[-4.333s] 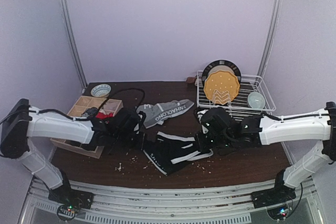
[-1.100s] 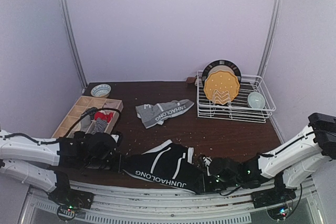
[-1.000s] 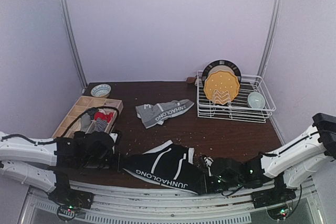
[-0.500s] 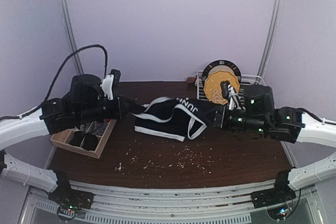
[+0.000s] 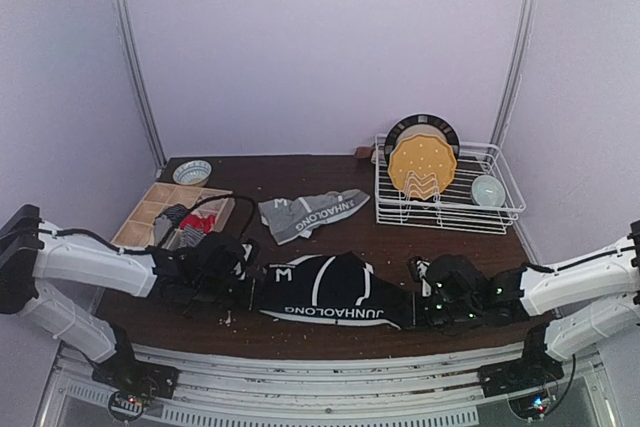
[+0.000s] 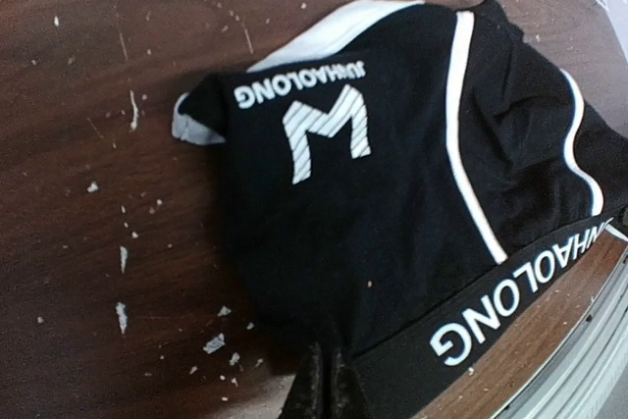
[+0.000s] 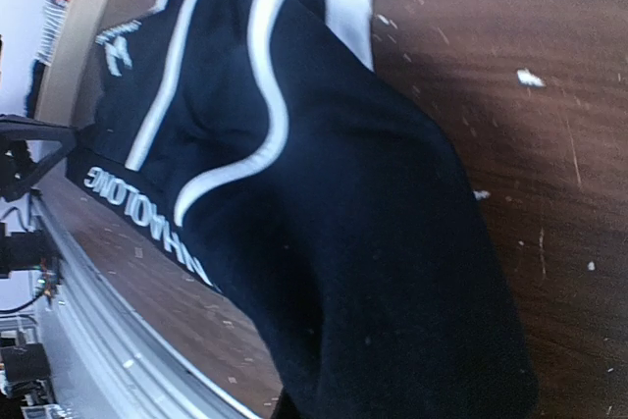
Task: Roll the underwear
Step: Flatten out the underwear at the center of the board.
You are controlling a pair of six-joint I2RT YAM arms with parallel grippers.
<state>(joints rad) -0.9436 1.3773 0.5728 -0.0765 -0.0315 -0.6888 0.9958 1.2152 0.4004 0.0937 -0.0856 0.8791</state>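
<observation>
A pair of black underwear (image 5: pixel 330 290) with white stripes and a white-lettered waistband lies spread flat on the near part of the brown table (image 5: pixel 450 252), waistband toward the front edge. My left gripper (image 5: pixel 248 292) is at its left end, shut on the cloth's edge; in the left wrist view the fingers (image 6: pixel 324 388) pinch the black underwear (image 6: pixel 392 193) beside the waistband. My right gripper (image 5: pixel 415 305) is shut on the right end. In the right wrist view the black underwear (image 7: pixel 324 242) drapes over the fingertips and hides them. A grey underwear (image 5: pixel 310 212) with white lettering lies crumpled farther back.
A wooden divided box (image 5: pixel 150 209) with red and striped cloth stands at the left, with a small bowl (image 5: pixel 192 171) behind it. A white wire dish rack (image 5: pixel 400 209) at the back right holds an orange plate (image 5: pixel 421 167) and a pale bowl (image 5: pixel 487 190). Crumbs dot the table. A metal rail (image 5: pixel 330 372) runs along the front edge.
Half a second ago both arms held the black underwear stretched in the air over the back of the table. They have come down and forward, and the cloth now lies flat.
</observation>
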